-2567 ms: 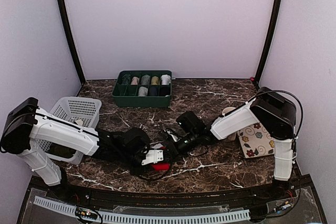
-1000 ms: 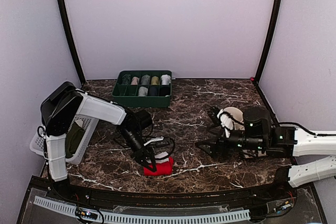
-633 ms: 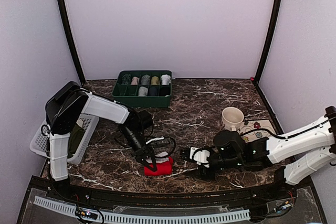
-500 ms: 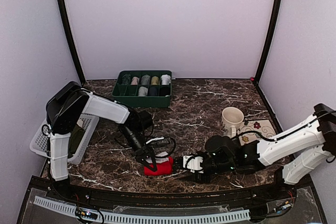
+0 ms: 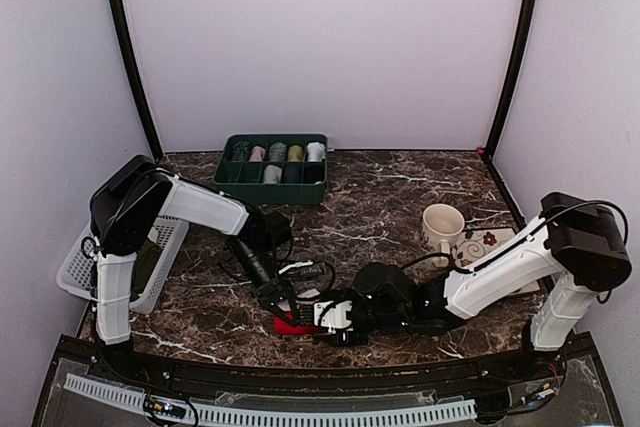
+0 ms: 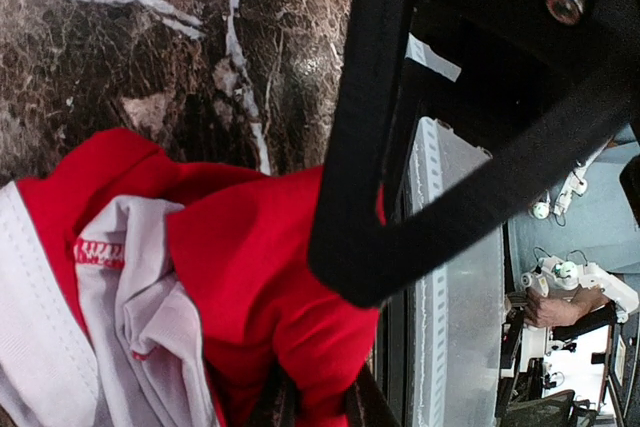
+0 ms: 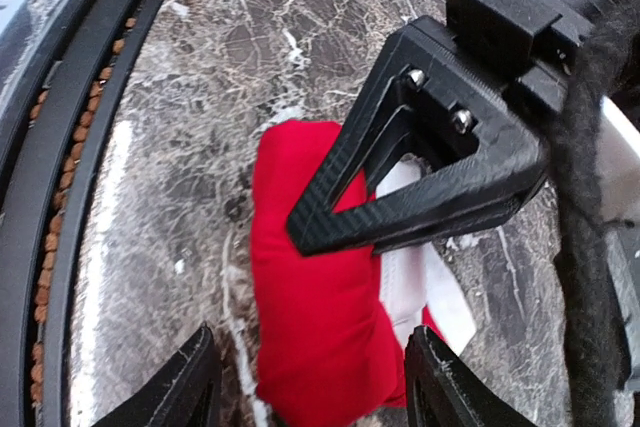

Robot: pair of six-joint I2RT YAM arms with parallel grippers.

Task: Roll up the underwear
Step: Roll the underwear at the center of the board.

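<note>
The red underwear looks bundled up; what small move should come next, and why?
Probably the right gripper should ease forward and close on the underwear: its open fingers straddle the roll's end, while the left gripper seems to pin the fabric in place.

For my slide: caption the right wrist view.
Right gripper, jaws open, faces bundled bright red fabric underwear held by the left gripper.

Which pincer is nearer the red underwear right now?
Left. The left pincer is clamped on the underwear; the right pincer is open, fingertips flanking the roll's end, contact unclear.
</note>
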